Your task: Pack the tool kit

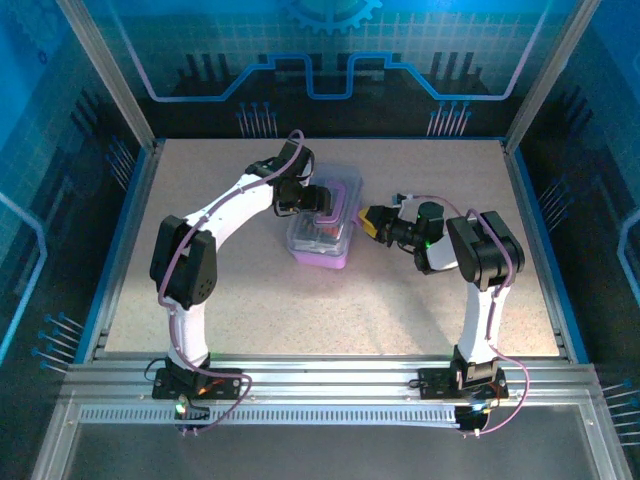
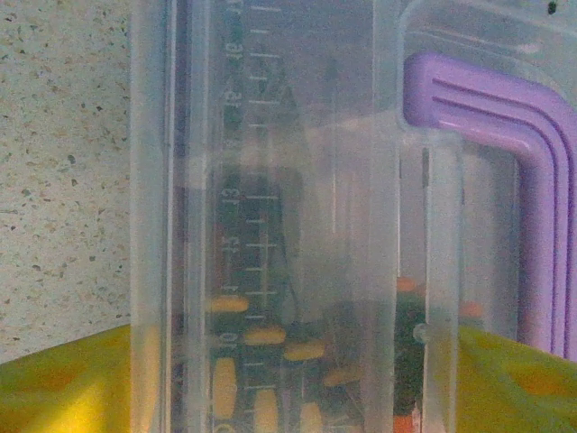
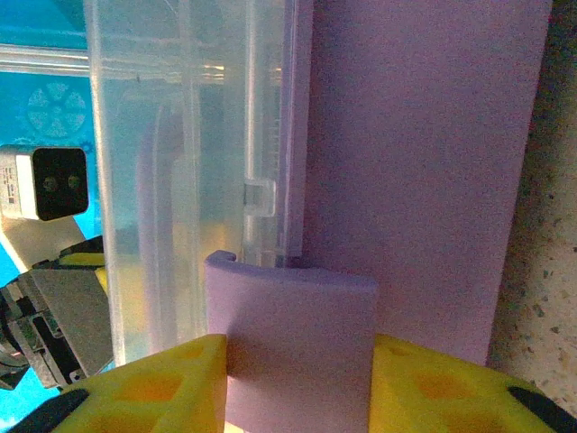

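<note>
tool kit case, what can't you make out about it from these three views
- left wrist view: the screwdrivers are blurred behind the clear lid and cannot be counted.
- left wrist view: the left fingers are cut by the bottom edge; whether they press the lid is unclear.
- right wrist view: the purple tab runs off the bottom edge between the right fingers; grip unclear.
- top view: the case is small, partly under the left arm; latching unreadable.

The lid (image 2: 270,180) is glossy clear plastic, the latch (image 3: 297,334) smooth purple plastic, the tabletop (image 2: 63,180) matt and speckled.
</note>
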